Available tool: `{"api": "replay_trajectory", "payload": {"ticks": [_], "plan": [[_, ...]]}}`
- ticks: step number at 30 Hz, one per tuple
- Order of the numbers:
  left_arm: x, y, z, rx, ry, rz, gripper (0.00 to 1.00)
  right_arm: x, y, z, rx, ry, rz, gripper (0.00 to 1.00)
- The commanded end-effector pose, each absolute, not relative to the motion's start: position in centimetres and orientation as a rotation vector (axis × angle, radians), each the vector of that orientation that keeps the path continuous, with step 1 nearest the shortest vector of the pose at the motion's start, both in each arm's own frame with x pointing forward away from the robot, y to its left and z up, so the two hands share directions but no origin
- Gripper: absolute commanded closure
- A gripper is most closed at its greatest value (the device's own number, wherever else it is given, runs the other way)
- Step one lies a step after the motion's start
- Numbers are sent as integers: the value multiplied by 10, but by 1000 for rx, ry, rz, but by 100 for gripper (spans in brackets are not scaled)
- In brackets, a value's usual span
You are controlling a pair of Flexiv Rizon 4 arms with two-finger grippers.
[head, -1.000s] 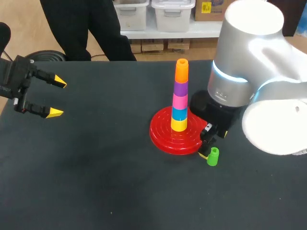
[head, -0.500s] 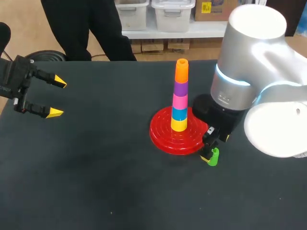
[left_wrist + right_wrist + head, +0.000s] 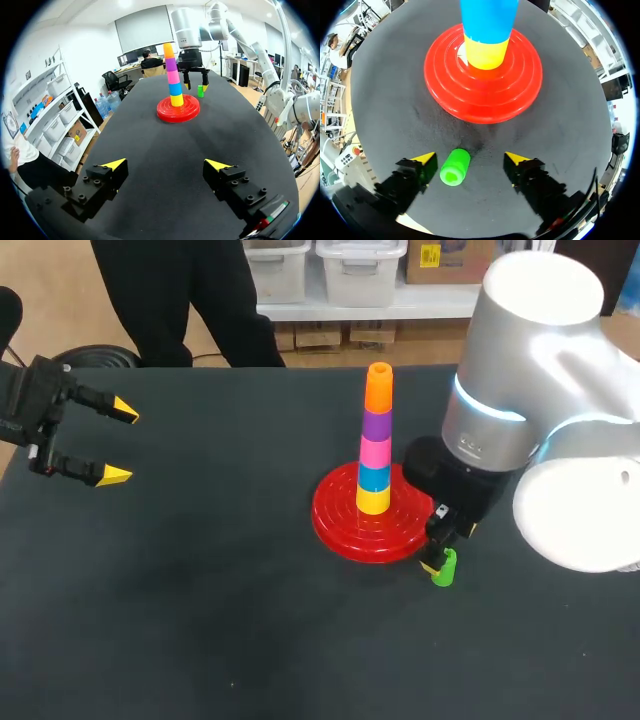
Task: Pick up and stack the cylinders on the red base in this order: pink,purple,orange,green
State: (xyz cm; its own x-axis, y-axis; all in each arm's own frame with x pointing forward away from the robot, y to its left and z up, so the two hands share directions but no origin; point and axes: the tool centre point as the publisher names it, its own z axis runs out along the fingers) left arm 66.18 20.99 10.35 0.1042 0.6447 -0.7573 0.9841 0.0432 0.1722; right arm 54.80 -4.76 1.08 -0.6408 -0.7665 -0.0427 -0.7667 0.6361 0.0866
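Green cylinder (image 3: pixel 455 167) stands upright on the desk (image 3: pixel 200 620) between the right fingers (image 3: pixel 517 160). They are spread wide and grip nothing; the piece sits off-centre, close against one yellow tip and well clear of the other. Just ahead of it lies the red base (image 3: pixel 520 95), bearing a stack: yellow cylinder (image 3: pixel 373 500), blue cylinder (image 3: pixel 374 477), pink cylinder (image 3: pixel 375 452), purple cylinder (image 3: pixel 377 425), and orange cylinder (image 3: pixel 378 390) on top. The left fingers (image 3: pixel 115 164), also wide open and empty, hang over the desk's left edge, well apart from all this.

By my judgement only green is left, and the step in hand is its grasp. The next move calls for centring on the green cylinder, closing from both sides, lifting above the orange one and lowering gently so the tall stack is not knocked.
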Motion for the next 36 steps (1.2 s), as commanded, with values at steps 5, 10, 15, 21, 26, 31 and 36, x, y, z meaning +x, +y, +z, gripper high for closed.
{"api": "replay_trajectory", "payload": {"ticks": [5,10,15,21,26,31,36], "plan": [[661,210,103,1675,1612,-606,0,541,-50,6,-1310,2847,150,100],[661,210,103,1675,1612,-606,0,540,-50,5,-1306,2854,145,100],[661,210,103,1675,1612,-606,0,540,-49,6,-1312,2856,143,100],[661,210,103,1675,1612,-606,0,543,-46,14,-1326,2852,132,100],[661,210,103,1675,1612,-606,0,549,-46,32,-1315,2851,132,100],[661,210,103,1675,1612,-606,0,556,-46,57,-1284,2870,86,100],[661,210,103,1675,1612,-606,0,556,-52,93,-1246,2862,50,100]]}}
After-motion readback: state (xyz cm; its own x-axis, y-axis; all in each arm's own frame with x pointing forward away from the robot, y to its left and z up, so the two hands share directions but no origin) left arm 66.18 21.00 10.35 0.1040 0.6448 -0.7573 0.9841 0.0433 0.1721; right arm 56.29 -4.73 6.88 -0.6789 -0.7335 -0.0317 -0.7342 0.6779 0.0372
